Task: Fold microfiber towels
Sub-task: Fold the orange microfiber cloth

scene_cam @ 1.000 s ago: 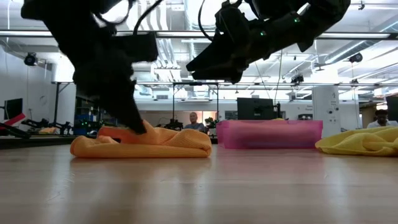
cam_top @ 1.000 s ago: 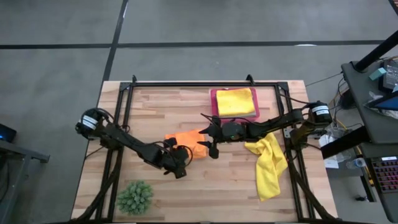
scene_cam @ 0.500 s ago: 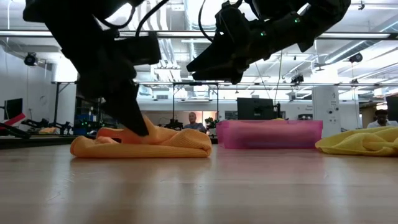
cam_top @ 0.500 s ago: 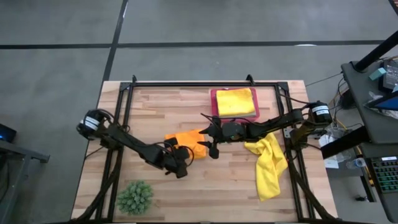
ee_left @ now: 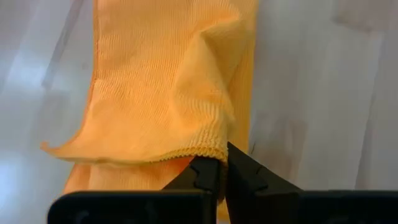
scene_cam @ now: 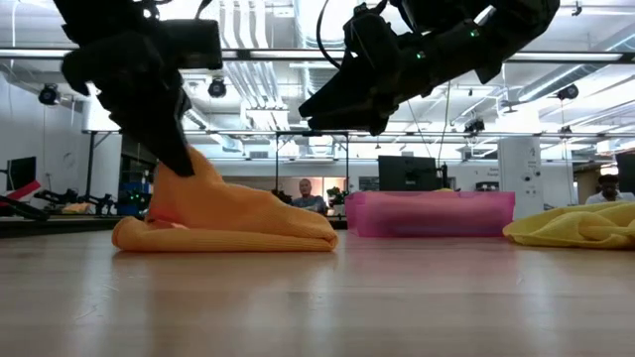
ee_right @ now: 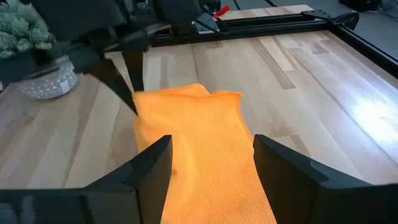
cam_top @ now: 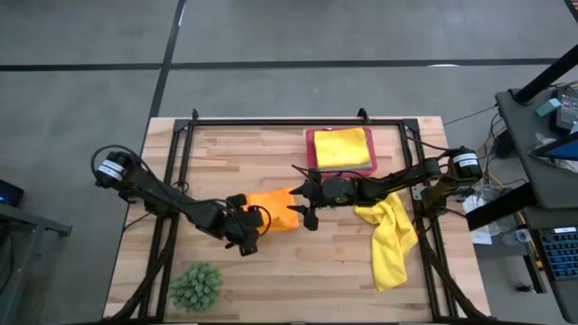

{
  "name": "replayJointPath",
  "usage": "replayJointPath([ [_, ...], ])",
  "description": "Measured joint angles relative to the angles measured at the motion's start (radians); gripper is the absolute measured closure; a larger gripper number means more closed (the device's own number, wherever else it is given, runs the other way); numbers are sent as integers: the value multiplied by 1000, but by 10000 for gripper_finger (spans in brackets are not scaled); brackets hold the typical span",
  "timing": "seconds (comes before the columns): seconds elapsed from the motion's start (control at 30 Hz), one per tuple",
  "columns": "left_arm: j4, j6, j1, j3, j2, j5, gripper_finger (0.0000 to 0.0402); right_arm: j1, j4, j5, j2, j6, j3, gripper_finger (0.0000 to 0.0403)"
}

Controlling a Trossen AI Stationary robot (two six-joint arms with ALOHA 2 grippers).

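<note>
Orange towel lies mid-bench, 1 corner pinched and lifted by the clenched left tool at its left edge. Right tool hangs just above the towel's right end, fingers spread, holding nothing. Beyond it to the right, 1 crumpled yellow towel sprawls; another yellow towel sits folded in the pink tray.
</note>
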Motion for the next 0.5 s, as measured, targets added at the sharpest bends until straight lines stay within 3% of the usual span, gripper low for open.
replayJointPath([
  [0.2,-78,-2,0,-7,-14,79,401,1,-34,-22,0,5,0,188],
  [0.37,-75,-5,-1,-9,2,126,401,12,-70,-155,12,-41,-2,188],
  [0.5,-72,-7,-1,-9,26,157,402,34,-39,-180,46,-66,-6,188],
])
